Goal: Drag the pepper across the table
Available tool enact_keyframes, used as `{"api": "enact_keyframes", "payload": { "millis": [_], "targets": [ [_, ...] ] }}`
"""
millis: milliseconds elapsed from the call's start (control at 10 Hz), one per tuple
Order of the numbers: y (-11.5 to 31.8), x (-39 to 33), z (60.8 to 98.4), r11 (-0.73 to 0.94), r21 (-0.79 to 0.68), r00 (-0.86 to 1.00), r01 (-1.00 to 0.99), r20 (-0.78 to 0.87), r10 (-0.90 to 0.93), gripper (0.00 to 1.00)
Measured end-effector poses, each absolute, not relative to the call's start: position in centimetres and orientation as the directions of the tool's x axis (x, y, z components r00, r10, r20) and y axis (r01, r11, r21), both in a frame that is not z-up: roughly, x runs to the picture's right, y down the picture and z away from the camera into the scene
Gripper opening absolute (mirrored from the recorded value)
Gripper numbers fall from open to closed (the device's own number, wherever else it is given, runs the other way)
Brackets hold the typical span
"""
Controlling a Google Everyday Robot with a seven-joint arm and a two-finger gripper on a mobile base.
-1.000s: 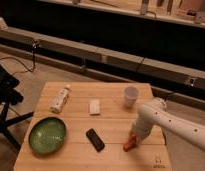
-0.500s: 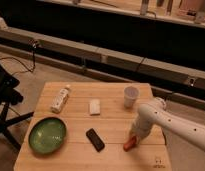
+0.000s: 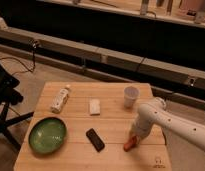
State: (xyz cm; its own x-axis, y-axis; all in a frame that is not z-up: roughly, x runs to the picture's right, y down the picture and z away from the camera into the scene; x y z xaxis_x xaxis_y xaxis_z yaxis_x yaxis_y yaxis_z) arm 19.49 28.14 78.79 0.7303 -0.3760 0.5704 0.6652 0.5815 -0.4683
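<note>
Nothing's moved since 0.5 s ago: your gripper (image 3: 135, 138) still sits low over the pepper (image 3: 129, 145) near the table (image 3: 116, 127) front-right, right of the black slab (image 3: 95, 139). Pepper unmoved.

Orange-red pepper (image 3: 129, 145) lies on the table (image 3: 116, 125) under the hand (image 3: 134, 137).

Table (image 3: 116, 125): pepper (image 3: 129, 145) under pincer (image 3: 133, 138), slab (image 3: 95, 139), bowl (image 3: 46, 135), bottle (image 3: 60, 99), cup (image 3: 130, 96).
</note>
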Motion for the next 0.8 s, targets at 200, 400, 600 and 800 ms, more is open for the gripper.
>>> {"api": "enact_keyframes", "payload": {
  "millis": [200, 400, 600, 800],
  "targets": [
    [27.9, 19.6, 78.8, 0.585, -0.473, 0.735, 0.659, 0.570, -0.367, 0.00],
    [26.7, 20.5, 78.6, 0.599, -0.479, 0.747, 0.642, 0.569, -0.345, 0.00],
    [25.9, 21.2, 78.7, 0.601, -0.487, 0.755, 0.633, 0.561, -0.340, 0.00],
    [25.0, 22.0, 79.1, 0.600, -0.495, 0.761, 0.628, 0.552, -0.341, 0.00]
  ]
}}
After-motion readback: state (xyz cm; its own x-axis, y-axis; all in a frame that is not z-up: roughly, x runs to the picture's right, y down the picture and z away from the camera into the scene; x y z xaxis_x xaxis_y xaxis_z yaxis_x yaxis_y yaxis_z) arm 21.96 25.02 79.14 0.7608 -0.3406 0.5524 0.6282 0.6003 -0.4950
